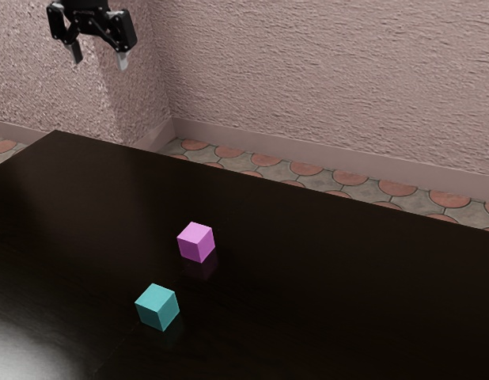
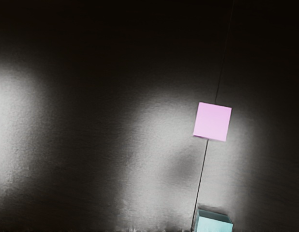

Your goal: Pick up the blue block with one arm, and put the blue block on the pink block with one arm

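A teal-blue block (image 1: 157, 306) rests on the dark table (image 1: 347, 301), toward the front. The pink block (image 1: 195, 241) sits on the table a short way behind it and toward the exterior view's right; the two are apart. My black gripper (image 1: 99, 57) hangs high in the exterior view's upper left corner, far above the table and well away from both blocks. Its two fingers stand apart with nothing between them. In the wrist view the pink block (image 2: 212, 121) is seen from above, and the blue block (image 2: 213, 223) is cut off at the picture's edge.
A rough pink wall (image 1: 324, 71) stands behind the table, with a tiled floor (image 1: 371, 186) along its foot. The table's far edge (image 1: 252, 176) runs diagonally across the exterior view. A thin seam (image 2: 215, 111) crosses the tabletop beside the blocks.
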`<act>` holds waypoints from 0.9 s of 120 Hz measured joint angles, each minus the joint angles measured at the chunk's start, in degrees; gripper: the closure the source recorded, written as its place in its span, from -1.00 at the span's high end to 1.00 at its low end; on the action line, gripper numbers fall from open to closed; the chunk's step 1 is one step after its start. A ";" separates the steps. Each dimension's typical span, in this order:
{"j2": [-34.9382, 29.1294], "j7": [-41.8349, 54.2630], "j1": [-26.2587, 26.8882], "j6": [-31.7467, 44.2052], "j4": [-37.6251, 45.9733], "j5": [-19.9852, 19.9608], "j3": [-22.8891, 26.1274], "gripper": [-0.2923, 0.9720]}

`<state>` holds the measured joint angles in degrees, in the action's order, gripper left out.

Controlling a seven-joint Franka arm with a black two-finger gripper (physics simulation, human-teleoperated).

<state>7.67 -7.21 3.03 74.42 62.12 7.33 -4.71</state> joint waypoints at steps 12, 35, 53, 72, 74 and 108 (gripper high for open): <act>0.10 -0.57 -0.05 -0.23 0.01 0.16 0.08 0.54; -7.31 -1.49 -1.37 -1.23 -3.31 0.13 4.60 0.54; -8.59 -1.96 0.18 -1.69 -3.56 -0.06 6.96 0.54; -8.51 -2.32 4.16 -1.95 -3.45 0.10 6.76 0.54; -8.43 -2.37 4.49 -1.95 -3.30 0.15 6.75 0.54; -23.08 -3.62 1.55 6.73 38.60 1.13 4.90 0.54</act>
<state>-15.40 -10.83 4.57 81.15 100.73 8.45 0.18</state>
